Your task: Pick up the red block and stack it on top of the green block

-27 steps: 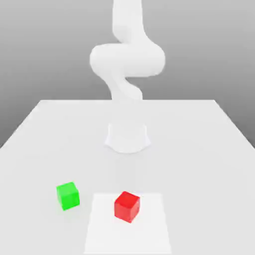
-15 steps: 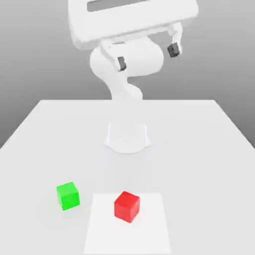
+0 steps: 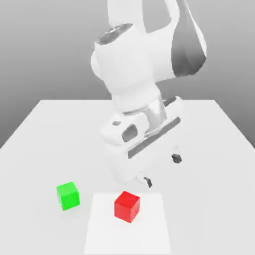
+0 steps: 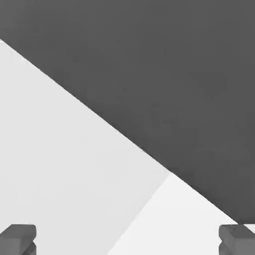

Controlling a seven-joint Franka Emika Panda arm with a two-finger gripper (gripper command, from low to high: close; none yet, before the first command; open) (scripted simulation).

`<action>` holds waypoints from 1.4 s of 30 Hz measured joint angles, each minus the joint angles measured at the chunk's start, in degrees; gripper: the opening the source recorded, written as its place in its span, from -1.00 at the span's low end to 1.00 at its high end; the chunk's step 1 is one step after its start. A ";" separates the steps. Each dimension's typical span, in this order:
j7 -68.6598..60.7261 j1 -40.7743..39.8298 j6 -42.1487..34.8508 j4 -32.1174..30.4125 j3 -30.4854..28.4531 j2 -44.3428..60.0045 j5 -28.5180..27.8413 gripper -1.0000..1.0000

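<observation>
A small red block (image 3: 127,206) rests on a paler square patch (image 3: 127,224) near the table's front edge. The green block (image 3: 67,195) stands on the table off the patch, toward the exterior view's left of the red one. My gripper (image 3: 162,170) hangs open above the table, just behind and above the red block, touching nothing. Its two dark fingertips (image 3: 176,159) are spread wide with empty air between them. In the hand view the gripper (image 4: 127,241) shows two dark pads (image 4: 18,239) far apart, with only table and the paler patch (image 4: 189,219) below.
The white table (image 3: 60,134) stretches wide around the blocks. The arm's bulky white body (image 3: 134,74) rises from the middle of the table, behind the blocks. In the hand view the table's edge (image 4: 99,117) runs diagonally against a dark background.
The hand has swung down from high above the table to just over it, close behind the red block. Both blocks are where they were.
</observation>
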 joint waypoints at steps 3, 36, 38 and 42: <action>-3.18 0.17 2.57 -2.08 0.01 2.49 -1.32 0.00; -13.14 -12.28 25.30 -8.41 10.93 17.97 -10.64 -1.00; -13.18 -12.10 25.30 -8.43 10.76 17.87 -10.61 -1.00; -8.40 -8.38 22.60 -9.07 5.63 13.80 -17.07 -1.00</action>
